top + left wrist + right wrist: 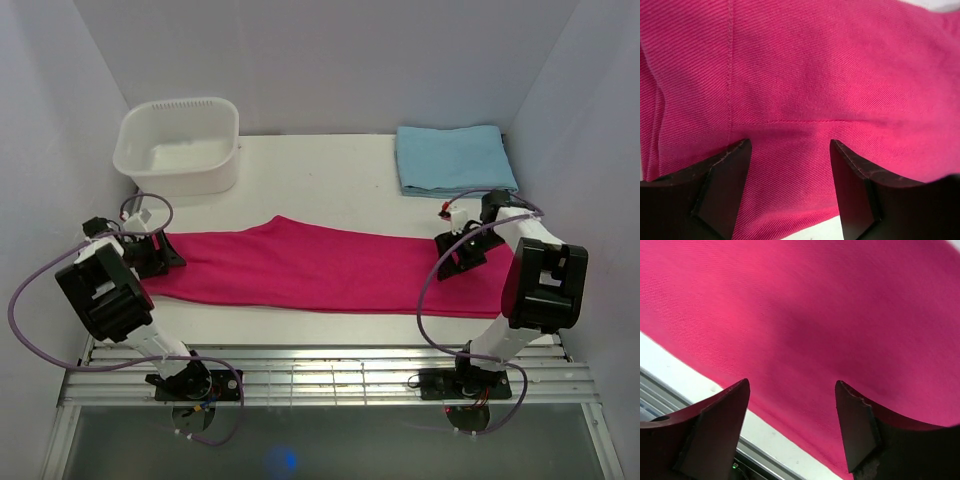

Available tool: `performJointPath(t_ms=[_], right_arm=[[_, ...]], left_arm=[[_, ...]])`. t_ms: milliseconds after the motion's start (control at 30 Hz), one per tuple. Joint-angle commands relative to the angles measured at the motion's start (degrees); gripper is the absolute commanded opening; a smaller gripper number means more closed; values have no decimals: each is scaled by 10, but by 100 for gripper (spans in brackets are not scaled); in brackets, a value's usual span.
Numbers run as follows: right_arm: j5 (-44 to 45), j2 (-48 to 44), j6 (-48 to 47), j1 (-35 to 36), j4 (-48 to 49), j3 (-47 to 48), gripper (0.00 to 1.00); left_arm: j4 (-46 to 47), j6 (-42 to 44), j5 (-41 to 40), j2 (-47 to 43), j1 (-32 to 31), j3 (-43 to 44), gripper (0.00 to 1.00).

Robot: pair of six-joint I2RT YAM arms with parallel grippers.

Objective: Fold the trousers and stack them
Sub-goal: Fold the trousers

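Note:
The magenta-pink trousers [310,265] lie flat across the table from left to right, as one long band. My left gripper [160,250] hangs over their left end, jaws open, with stitched fabric [815,85] filling the gap between the fingers [722,175]. My right gripper [462,252] hangs over their right end, jaws open, above plain pink fabric [815,325] near its front edge. Neither gripper holds anything.
A white plastic tub [180,145] stands at the back left. A folded light blue cloth [453,158] lies at the back right. A metal rail [320,375] runs along the near table edge; white walls close in on both sides.

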Motion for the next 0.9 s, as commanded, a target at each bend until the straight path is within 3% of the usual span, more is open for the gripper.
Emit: performJointPath(t_ms=[0, 133, 400, 867], right_arm=[[36, 28, -48, -58, -19, -10, 74], [72, 60, -67, -140, -19, -3, 65], [98, 7, -54, -264, -39, 61, 53], [117, 81, 32, -285, 44, -3, 57]], left_arm=[[56, -55, -82, -6, 9, -2, 75], [42, -70, -128, 27, 36, 18, 72], [23, -55, -107, -21, 46, 11, 72], [3, -28, -71, -100, 45, -4, 76]])
